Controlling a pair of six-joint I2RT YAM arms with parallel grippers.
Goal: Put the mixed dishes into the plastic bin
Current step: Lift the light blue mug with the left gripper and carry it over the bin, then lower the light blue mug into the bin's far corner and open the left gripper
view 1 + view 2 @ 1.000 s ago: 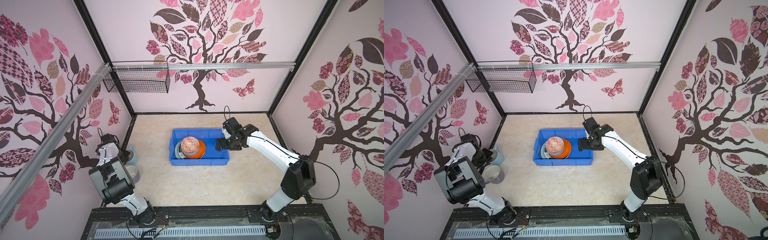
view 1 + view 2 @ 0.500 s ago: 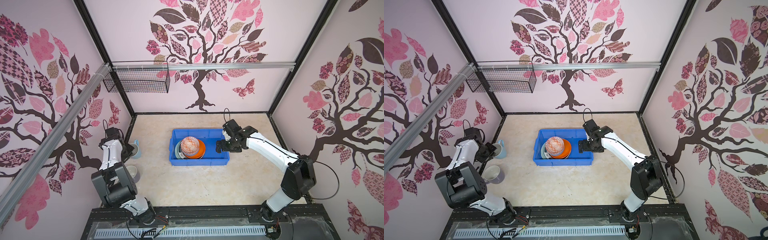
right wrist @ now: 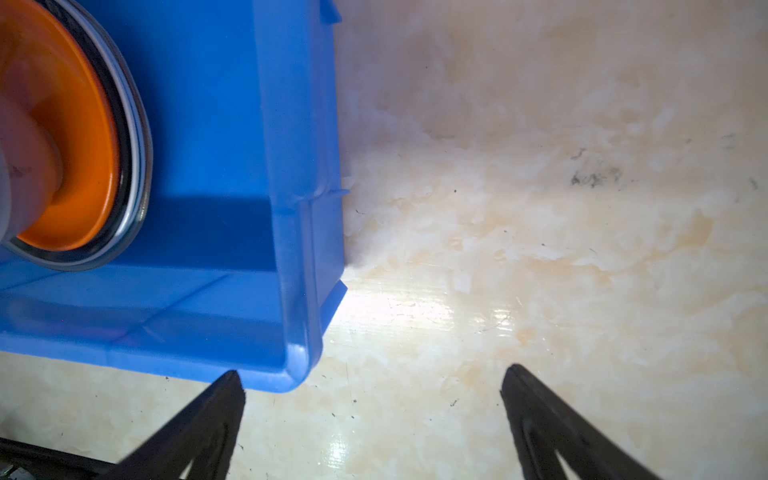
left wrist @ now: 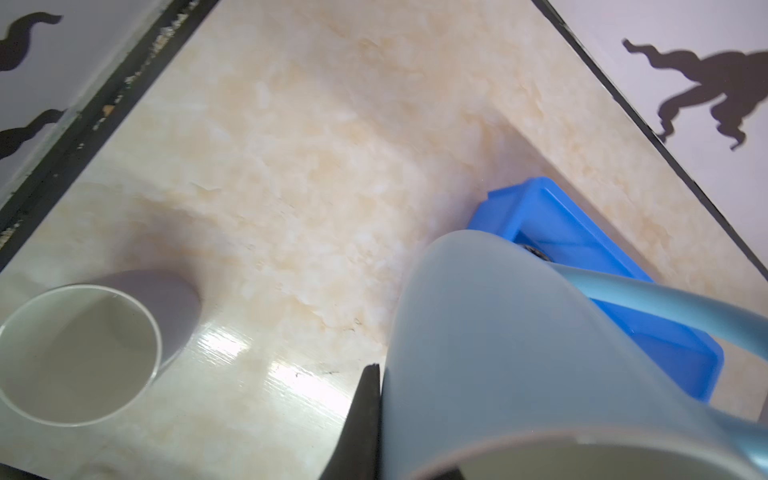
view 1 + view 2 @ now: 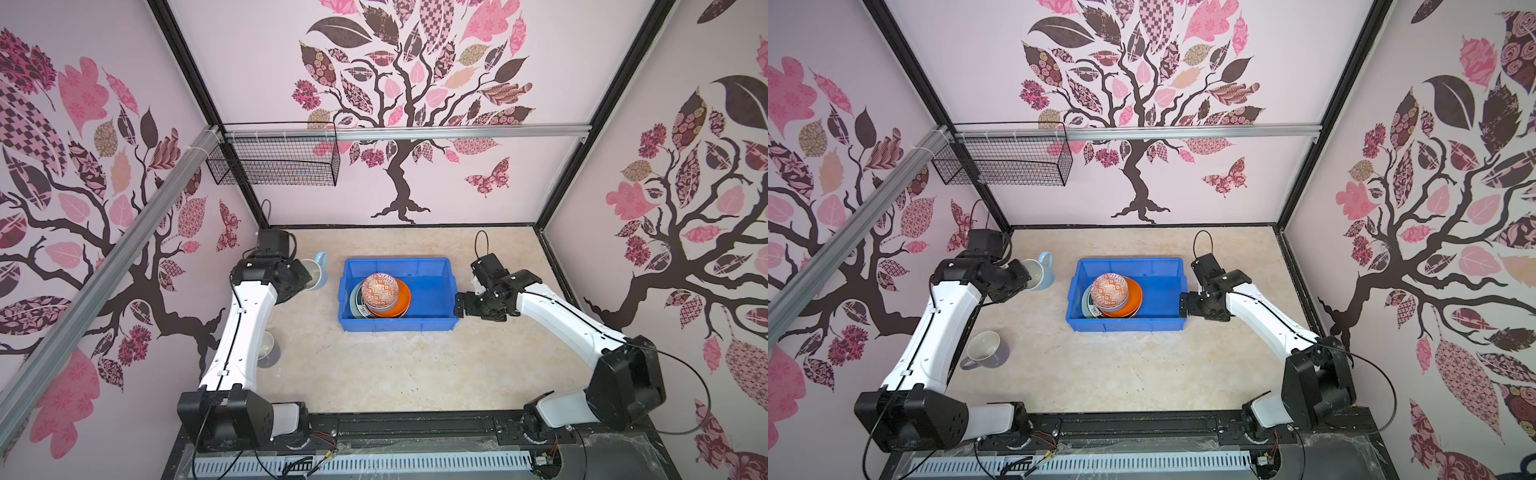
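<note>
On a glossy marbled tabletop (image 5: 395, 365) walled by pink tree-print panels (image 5: 415, 104), the left hand (image 5: 1019, 279) clamps a pale blue mug (image 5: 1041, 274) (upright); the right hand (image 3: 374, 372) gapes wide beside the blue bin (image 5: 397, 260).

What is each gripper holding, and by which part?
The left gripper holds the pale blue mug by its rim; the right gripper is open and empty.

Black wire basket (image 5: 274, 160) hangs off the aluminium rail (image 5: 457, 132), back-left corner. Beige marble-look tabletop (image 5: 395, 374), a few dark scuffs. Tree decal (image 5: 401, 183) and butterfly (image 5: 487, 179) on back wall.
</note>
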